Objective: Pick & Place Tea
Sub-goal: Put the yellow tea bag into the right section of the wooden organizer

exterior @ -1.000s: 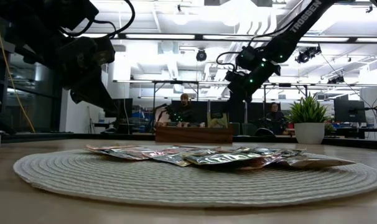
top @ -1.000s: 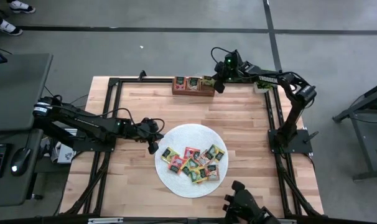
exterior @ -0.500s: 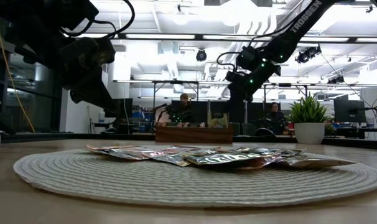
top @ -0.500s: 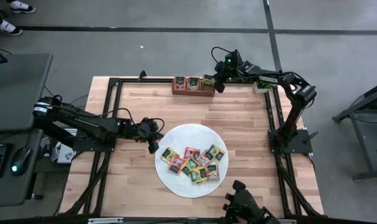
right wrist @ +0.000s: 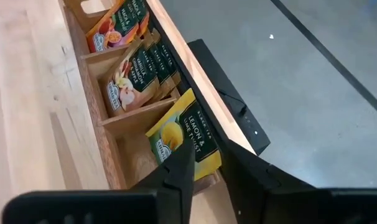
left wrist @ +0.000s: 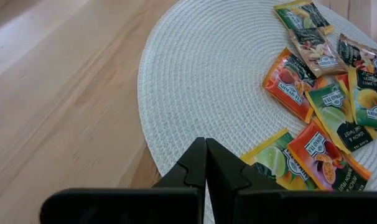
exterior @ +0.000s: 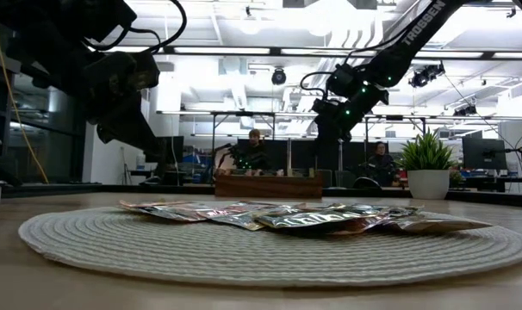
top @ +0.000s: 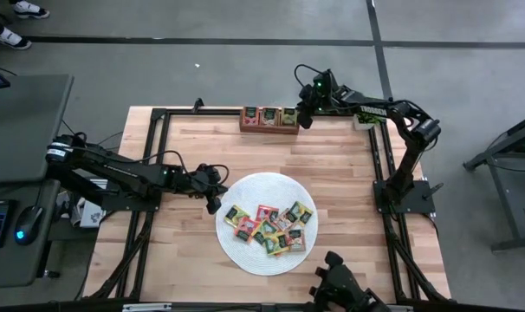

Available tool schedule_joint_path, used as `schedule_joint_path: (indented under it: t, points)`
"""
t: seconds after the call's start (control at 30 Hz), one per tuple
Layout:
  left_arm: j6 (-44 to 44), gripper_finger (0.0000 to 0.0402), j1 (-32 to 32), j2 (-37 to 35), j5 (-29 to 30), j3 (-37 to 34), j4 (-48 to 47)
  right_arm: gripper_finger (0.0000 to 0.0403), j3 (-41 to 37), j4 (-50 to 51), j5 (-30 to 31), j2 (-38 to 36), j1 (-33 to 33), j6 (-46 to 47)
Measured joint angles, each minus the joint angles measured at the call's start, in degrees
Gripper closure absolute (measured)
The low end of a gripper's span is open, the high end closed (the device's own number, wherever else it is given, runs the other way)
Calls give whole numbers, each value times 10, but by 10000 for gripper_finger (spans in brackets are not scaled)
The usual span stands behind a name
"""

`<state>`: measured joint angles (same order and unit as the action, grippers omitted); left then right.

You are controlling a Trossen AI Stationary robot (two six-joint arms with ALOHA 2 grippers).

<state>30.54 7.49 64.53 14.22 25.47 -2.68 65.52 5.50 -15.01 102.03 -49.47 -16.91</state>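
Right gripper [right wrist: 204,163] poised over wooden tray's [right wrist: 111,163] end compartment, fingers parted around yellow lemon tea packet [right wrist: 185,134] leaning inside; left gripper [left wrist: 206,163] clenched empty at mat [left wrist: 201,81] edge.

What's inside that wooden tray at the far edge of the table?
The wooden tray has three compartments, each holding tea packets: an orange packet, a vanilla packet and a yellow lemon packet. How many packets are stacked behind each is hidden.
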Motion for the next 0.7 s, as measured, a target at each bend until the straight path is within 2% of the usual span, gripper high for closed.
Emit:
schedule_joint_path:
  t: [0.17,0.33,0.5,0.7]
  points:
    - [0,401,0,0,-1,0,0,298,0,0,1,-33,4,5]
    - [-6,401,0,0,-7,0,0,291,0,31,3,-89,20,5]
    - [-24,401,0,0,-17,0,0,294,0,95,3,-145,60,29]
    - [-51,401,0,0,-33,0,0,316,0,139,11,-179,128,93]
